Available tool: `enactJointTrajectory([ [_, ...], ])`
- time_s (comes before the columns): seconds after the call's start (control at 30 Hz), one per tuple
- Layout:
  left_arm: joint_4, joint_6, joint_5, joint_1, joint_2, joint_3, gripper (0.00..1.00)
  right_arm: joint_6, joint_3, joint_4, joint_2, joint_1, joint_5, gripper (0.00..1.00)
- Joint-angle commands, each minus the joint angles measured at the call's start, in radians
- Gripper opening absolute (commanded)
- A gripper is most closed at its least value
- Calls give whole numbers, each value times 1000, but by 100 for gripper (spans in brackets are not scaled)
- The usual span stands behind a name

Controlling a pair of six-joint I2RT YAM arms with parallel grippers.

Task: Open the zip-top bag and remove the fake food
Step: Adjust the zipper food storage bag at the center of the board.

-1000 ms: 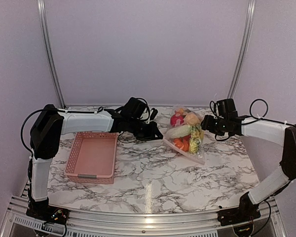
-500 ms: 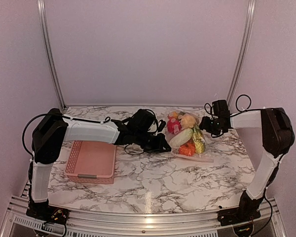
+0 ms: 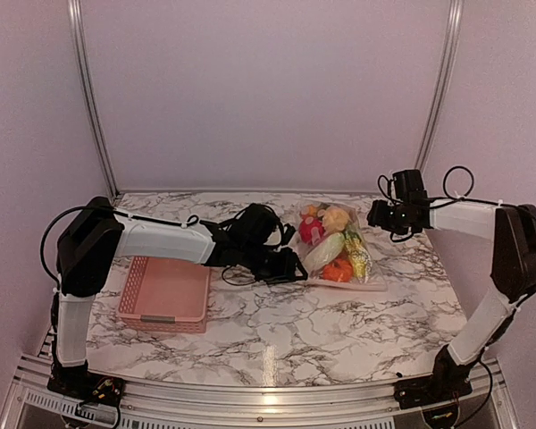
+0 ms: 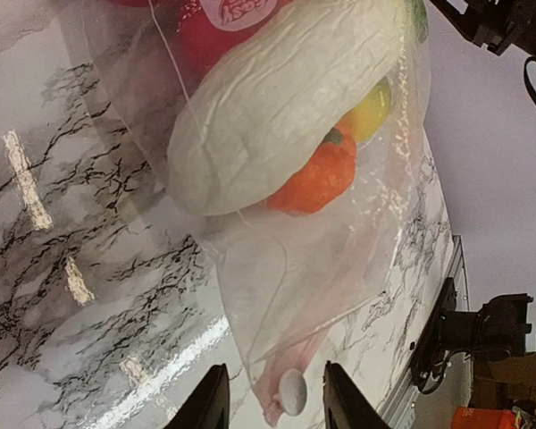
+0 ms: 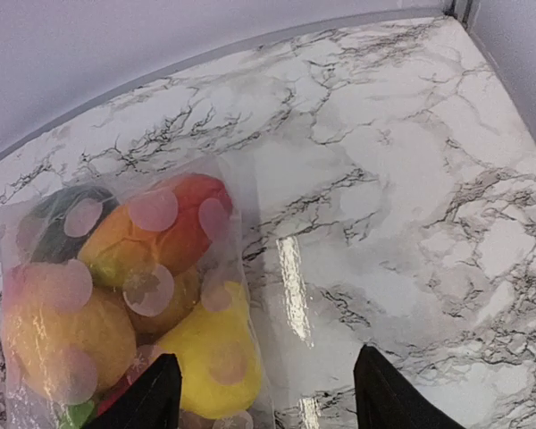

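My left end effector (image 4: pixel 275 400) has its fingers apart. The pink zip strip (image 4: pixel 270 407) of the bag (image 4: pixel 357 223) and its round white tab (image 4: pixel 292 391) lie between them, not pinched as far as I can see. My right end effector (image 5: pixel 266 380) hangs over the bag's far right side, fingers wide apart and holding nothing. The bag lies flat near the bench's (image 3: pixel 277 326) far right corner, between my two arms. All the food (image 3: pixel 327 250) is inside: whitish, orange, yellow and red pieces. The basket (image 3: pixel 165 290) sits by the left edge, well apart. I judge that I am at the opening step, with the zip seemingly shut. Next I should close my left fingers on the tab or one lip. Then I bring my right down to brace the slippery film and pull.
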Motion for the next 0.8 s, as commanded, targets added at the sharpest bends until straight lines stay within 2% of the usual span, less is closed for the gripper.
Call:
enactJointTrajectory([
  [0.0,-25,-6,-12,9,-56,-29,39,12,-93,-55,-133,59,34,64],
  [0.23,25,-54,45,40,-89,-75,38,126,-251,-56,-309,207,32,62],
  [0.4,130,-131,122,60,-86,-110,34,208,-298,-73,-386,309,47,60],
  [0.77,139,-156,154,61,-36,-85,25,338,-396,-83,-489,434,34,57],
])
